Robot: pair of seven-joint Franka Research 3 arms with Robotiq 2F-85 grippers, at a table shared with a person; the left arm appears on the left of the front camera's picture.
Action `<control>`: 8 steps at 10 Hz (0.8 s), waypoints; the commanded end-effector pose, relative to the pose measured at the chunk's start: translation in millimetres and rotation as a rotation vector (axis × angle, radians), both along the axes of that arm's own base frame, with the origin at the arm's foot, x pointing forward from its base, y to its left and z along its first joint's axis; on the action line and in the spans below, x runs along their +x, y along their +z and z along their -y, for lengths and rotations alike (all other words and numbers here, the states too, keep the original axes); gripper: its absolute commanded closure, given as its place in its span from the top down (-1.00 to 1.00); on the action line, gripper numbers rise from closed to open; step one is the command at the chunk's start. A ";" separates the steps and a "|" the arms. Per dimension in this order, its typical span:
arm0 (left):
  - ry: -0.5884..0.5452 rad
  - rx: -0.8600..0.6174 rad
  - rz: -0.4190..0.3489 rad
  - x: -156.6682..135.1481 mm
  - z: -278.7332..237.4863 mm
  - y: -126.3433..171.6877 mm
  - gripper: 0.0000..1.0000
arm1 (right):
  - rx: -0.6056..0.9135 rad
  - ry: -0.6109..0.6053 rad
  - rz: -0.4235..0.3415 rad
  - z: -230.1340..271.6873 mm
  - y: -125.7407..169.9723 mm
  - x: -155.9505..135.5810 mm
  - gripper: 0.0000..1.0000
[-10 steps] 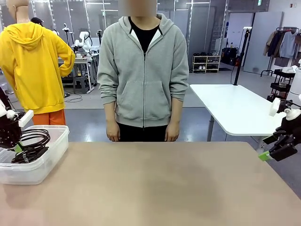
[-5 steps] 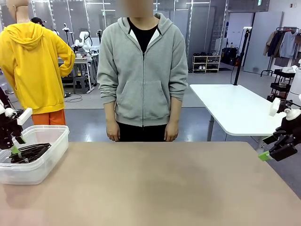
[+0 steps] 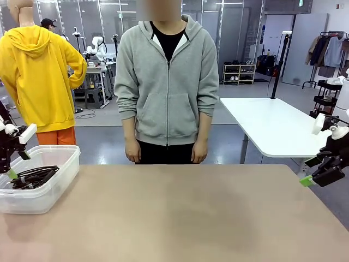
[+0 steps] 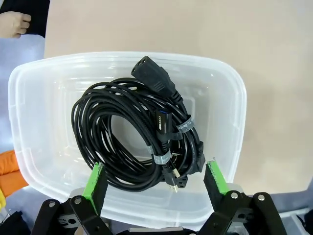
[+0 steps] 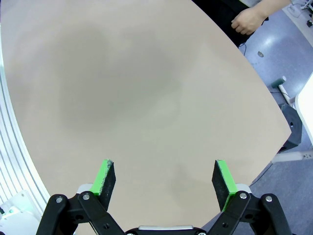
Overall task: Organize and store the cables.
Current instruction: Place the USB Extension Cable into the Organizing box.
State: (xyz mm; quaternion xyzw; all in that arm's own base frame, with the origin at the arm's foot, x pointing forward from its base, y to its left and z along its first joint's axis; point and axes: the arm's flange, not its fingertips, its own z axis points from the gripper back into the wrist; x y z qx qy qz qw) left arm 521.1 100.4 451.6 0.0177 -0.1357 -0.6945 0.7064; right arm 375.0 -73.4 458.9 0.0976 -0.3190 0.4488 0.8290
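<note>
The cables (image 4: pixel 137 137) lie as black tied coils with plug ends on the floor of a clear plastic bin (image 4: pixel 234 112). In the front view the same cables (image 3: pixel 31 176) rest flat in the bin (image 3: pixel 52 191) at the table's far left edge. My left gripper (image 3: pixel 18 164) hangs just above the bin, open, and its green pads (image 4: pixel 93 180) stand wide apart over the coils without touching them. At the table's right edge my right gripper (image 3: pixel 317 176) hovers open with nothing between its fingers (image 5: pixel 105 178).
The brown table (image 3: pixel 180 213) stretches bare between the two arms. A person in a grey hoodie (image 3: pixel 166 82) stands at the far edge, hands down at the sides. A white table (image 3: pixel 272 123) stands behind on the right.
My left gripper has opened and let go of a coil, which now lies flat in the bin. The gripper has risen slightly. The right arm has not moved.
</note>
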 end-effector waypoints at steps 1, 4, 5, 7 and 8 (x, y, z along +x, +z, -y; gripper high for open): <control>0.013 -0.018 0.029 -15.4 1.7 15.0 1.00 | 0.015 -0.018 -0.006 -2.4 0.7 1.6 1.00; 0.000 0.000 0.000 0.0 0.0 0.0 1.00 | 0.015 -0.018 -0.006 -2.4 0.7 1.6 1.00; 0.000 0.000 0.000 0.0 0.0 0.0 1.00 | 0.015 -0.018 -0.006 -2.4 0.7 1.6 1.00; 0.000 0.000 0.000 0.0 0.0 0.0 1.00 | 0.015 -0.018 -0.006 -2.4 0.7 1.6 1.00; 0.000 0.000 0.000 0.0 0.0 0.0 1.00 | 0.015 -0.018 -0.006 -2.4 0.7 1.6 1.00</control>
